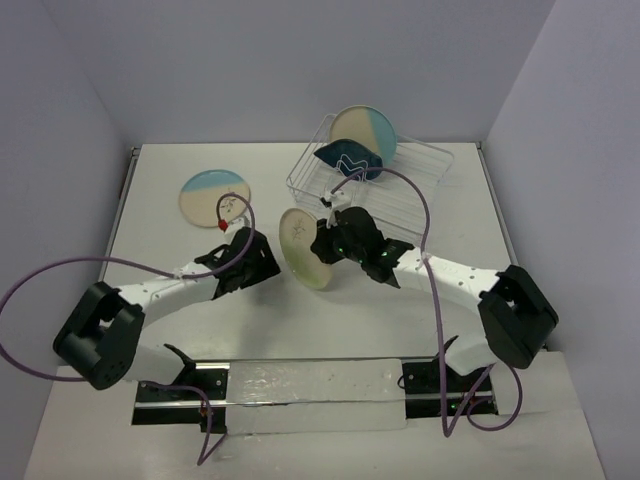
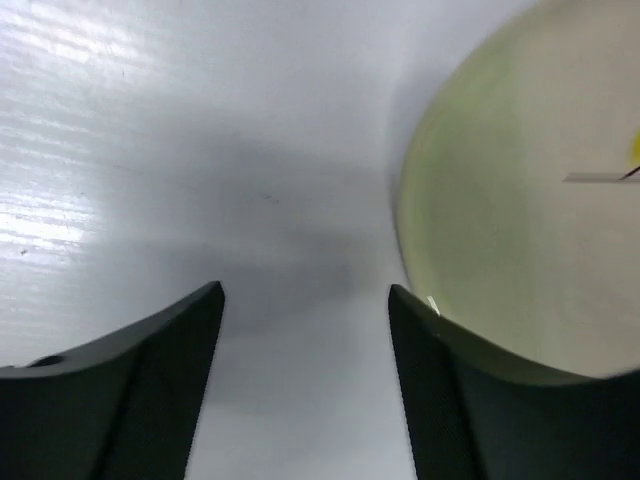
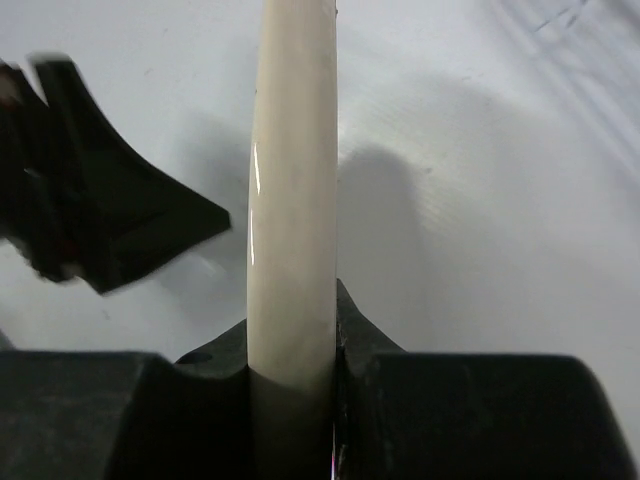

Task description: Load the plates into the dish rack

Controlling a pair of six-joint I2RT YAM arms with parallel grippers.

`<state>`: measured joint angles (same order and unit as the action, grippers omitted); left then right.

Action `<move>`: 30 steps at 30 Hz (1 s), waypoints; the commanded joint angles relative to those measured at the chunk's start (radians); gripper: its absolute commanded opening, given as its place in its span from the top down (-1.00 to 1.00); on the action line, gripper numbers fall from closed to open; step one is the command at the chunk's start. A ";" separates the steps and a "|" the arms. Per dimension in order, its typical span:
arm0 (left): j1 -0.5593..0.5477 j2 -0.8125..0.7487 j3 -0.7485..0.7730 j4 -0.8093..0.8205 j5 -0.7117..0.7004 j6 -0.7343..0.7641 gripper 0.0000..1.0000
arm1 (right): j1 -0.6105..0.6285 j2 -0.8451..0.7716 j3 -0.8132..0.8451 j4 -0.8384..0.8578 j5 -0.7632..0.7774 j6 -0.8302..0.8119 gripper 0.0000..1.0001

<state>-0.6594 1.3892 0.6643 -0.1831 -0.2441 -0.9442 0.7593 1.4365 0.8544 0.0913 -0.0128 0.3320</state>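
Note:
My right gripper (image 1: 326,246) is shut on the rim of the cream-and-green plate (image 1: 302,248) and holds it on edge above the table. In the right wrist view the plate's rim (image 3: 292,180) stands upright between my fingers (image 3: 292,335). My left gripper (image 1: 258,262) is open and empty just left of that plate. The plate shows at the right of the left wrist view (image 2: 520,200), beside the open gripper (image 2: 305,300). The dish rack (image 1: 415,190) holds a cream-and-blue plate (image 1: 365,133) and the dark blue plate (image 1: 348,160), both upright. A second cream-and-blue plate (image 1: 214,197) lies flat at the left.
The rack stands at the back right near the wall. The left gripper's dark finger (image 3: 110,230) shows close to the held plate in the right wrist view. Purple cables (image 1: 425,215) loop over both arms. White walls close the table on three sides.

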 commanded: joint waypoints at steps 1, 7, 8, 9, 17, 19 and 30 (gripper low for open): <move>-0.002 -0.154 0.111 -0.086 -0.097 0.024 -0.77 | -0.001 -0.213 0.150 0.090 0.110 -0.270 1.00; 0.066 -0.260 0.141 -0.141 -0.175 0.040 -0.99 | -0.031 -0.308 0.302 0.049 0.061 -0.578 1.00; 0.090 -0.267 0.137 -0.143 -0.171 0.041 -0.99 | -0.039 -0.310 0.310 0.044 0.039 -0.618 1.00; 0.120 -0.279 0.131 -0.143 -0.162 0.045 -0.99 | -0.064 -0.304 0.346 0.014 -0.003 -0.670 1.00; 0.257 -0.348 0.092 -0.114 -0.208 0.077 -0.99 | -0.207 -0.138 0.569 -0.117 -0.082 -0.939 1.00; 0.274 -0.364 0.093 -0.111 -0.245 0.089 -0.99 | -0.245 -0.050 0.643 -0.147 -0.127 -0.993 1.00; 0.357 -0.331 0.115 -0.096 -0.262 0.129 -0.99 | -0.367 0.239 0.894 -0.306 -0.312 -1.218 1.00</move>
<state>-0.3268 1.0388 0.7574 -0.3047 -0.4960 -0.8476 0.4222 1.6661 1.5886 -0.2818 -0.2557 -0.7757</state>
